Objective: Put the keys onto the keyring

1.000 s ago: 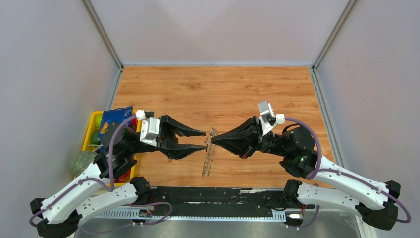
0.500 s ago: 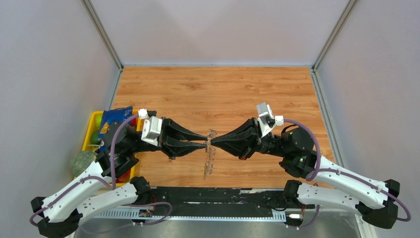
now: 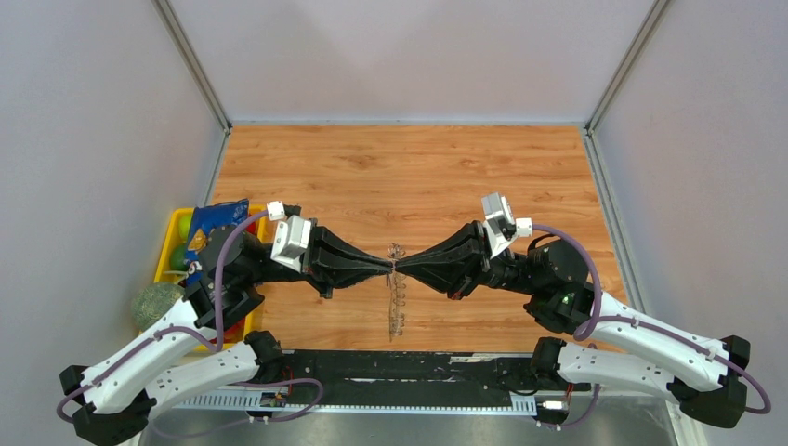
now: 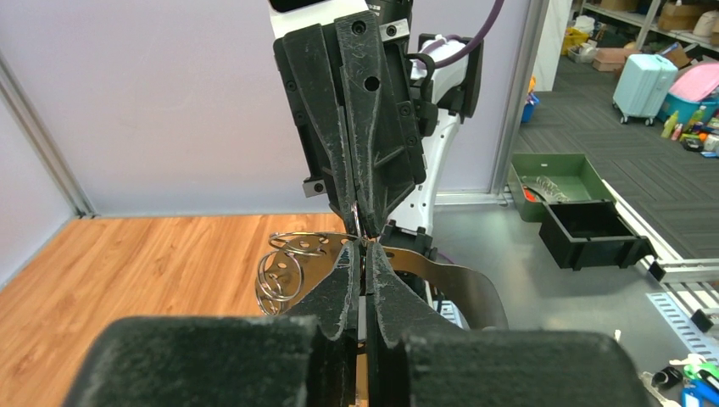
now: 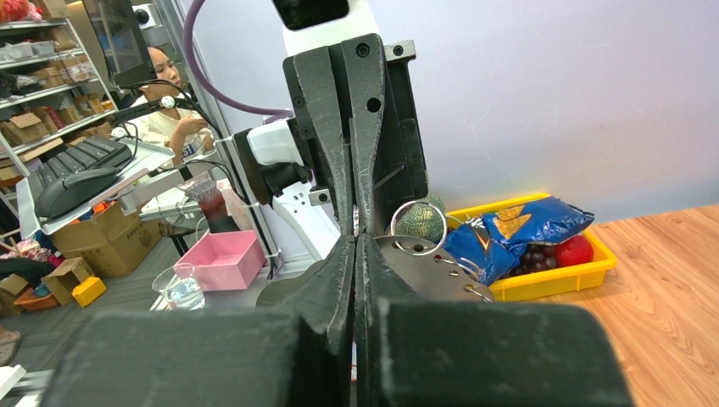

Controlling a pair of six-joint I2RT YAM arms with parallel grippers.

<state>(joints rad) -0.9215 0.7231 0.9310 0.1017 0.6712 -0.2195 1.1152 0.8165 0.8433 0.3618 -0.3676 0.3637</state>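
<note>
Left pincer (image 3: 383, 267) is clamped shut on the top of the keyring (image 3: 398, 302), which hangs edge-on under the tips over the middle of the bench (image 3: 418, 177). Right pincer (image 3: 402, 268) is also shut, pinching the same spot tip to tip. Risk: both grips crowd one point of thin wire, so any opposing pull could twist it or slip it free and drop it; can't pick out the keys in any view.

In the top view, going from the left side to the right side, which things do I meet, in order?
Yellow bin → left pincer → keyring → right pincer. The melon and the blue bag overlap the bin, so I leave them out.
</note>
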